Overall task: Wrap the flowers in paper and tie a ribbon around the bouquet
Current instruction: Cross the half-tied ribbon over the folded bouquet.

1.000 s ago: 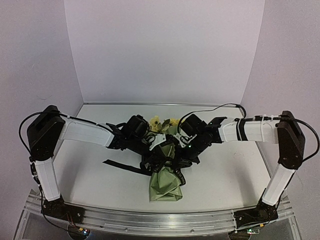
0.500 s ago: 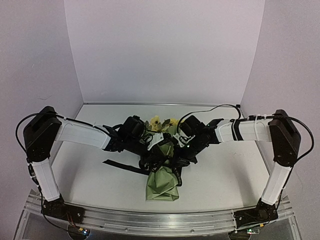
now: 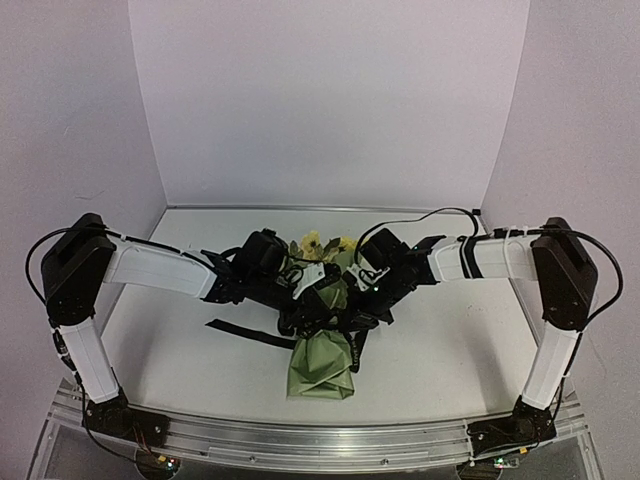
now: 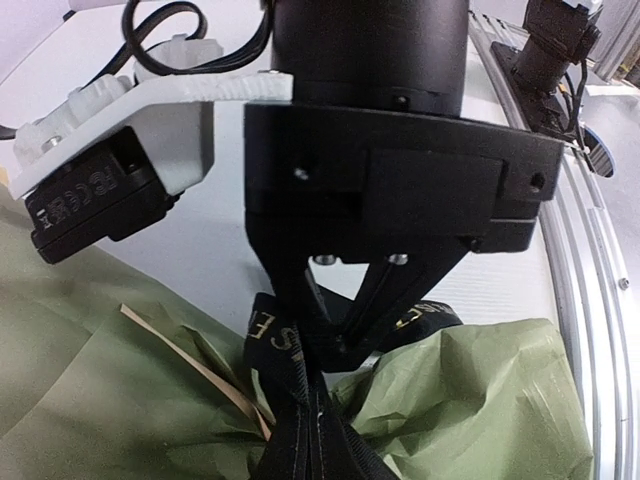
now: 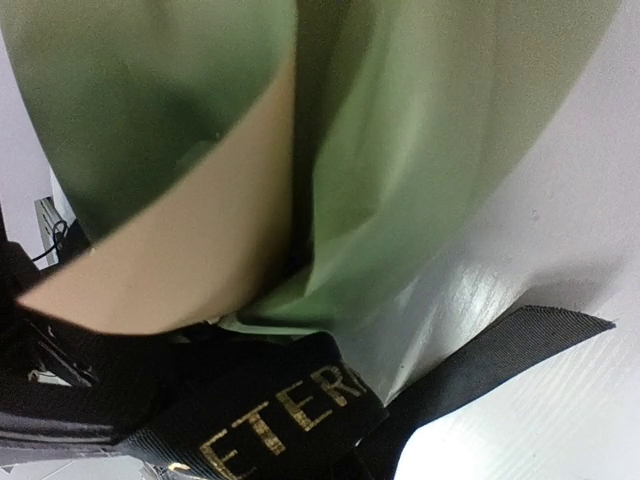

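Tying is in hand: left pincer (image 4: 335, 345) and right pincer (image 3: 348, 303) both clamp the long black lettered fabric ribbon (image 4: 300, 420) over the middle of the olive-green paper-cone bouquet (image 3: 322, 365). Next, I judge, its ends need crossing and pulling snug.

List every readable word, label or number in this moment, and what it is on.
"ETER": gold letters on the narrow black fabric ribbon, right wrist view; cut off at both ends.
Left wrist view: ribbon lettering folded, partly readable ("E", "S"); raised marking on the black motor housing too blurred.
Top view: none legible.
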Robot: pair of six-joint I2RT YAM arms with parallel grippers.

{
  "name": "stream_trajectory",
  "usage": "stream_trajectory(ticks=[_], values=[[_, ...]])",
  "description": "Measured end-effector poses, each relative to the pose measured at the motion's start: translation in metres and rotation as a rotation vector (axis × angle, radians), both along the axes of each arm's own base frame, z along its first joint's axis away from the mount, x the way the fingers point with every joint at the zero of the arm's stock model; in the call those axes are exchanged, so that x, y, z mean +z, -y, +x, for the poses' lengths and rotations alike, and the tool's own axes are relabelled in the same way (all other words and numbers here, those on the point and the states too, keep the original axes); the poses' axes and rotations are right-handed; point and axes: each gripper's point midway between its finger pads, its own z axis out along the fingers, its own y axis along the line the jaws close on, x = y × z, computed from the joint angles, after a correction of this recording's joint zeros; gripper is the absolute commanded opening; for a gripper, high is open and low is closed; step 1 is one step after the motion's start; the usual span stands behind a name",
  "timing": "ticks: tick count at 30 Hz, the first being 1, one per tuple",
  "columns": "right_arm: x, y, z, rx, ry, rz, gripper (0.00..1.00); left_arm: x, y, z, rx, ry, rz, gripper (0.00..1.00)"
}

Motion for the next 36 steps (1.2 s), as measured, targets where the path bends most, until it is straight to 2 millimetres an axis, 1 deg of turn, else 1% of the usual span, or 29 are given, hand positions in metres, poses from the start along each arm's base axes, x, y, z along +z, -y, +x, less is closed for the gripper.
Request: stream_trajectory(ticks=[9,13,18,23,25,28,31,33,36], values=[[0.000,-0.001,0.002,0.013,0.019,0.003,0.00,0.004,0.001,-0.008,-0.040,-0.038,-0.003,0.01],[-0.001,-0.001,0.003,0.025,0.036,0.000,0.00,0.007,0.002,-0.010,-0.048,-0.049,-0.003,0.03],[0.001,-0.007,0.010,0.036,0.081,0.033,0.01,0.002,0.002,-0.010,-0.047,-0.065,0.015,0.06],[-0.005,-0.007,0.012,0.037,0.110,0.047,0.01,-0.005,0.004,-0.010,-0.047,-0.087,0.030,0.08],[-0.004,-0.008,0.014,0.035,0.119,0.054,0.00,-0.009,0.003,-0.010,-0.046,-0.095,0.039,0.11],[-0.004,-0.012,0.018,0.033,0.141,0.074,0.00,-0.013,0.004,-0.009,-0.042,-0.111,0.054,0.22],[-0.009,-0.010,0.017,0.031,0.148,0.076,0.00,-0.013,0.003,-0.009,-0.031,-0.122,0.058,0.30],[-0.013,-0.008,0.015,0.031,0.146,0.072,0.00,-0.013,0.003,-0.009,-0.025,-0.132,0.059,0.34],[-0.014,-0.008,0.015,0.030,0.149,0.073,0.00,-0.013,0.004,-0.008,-0.018,-0.138,0.056,0.36]])
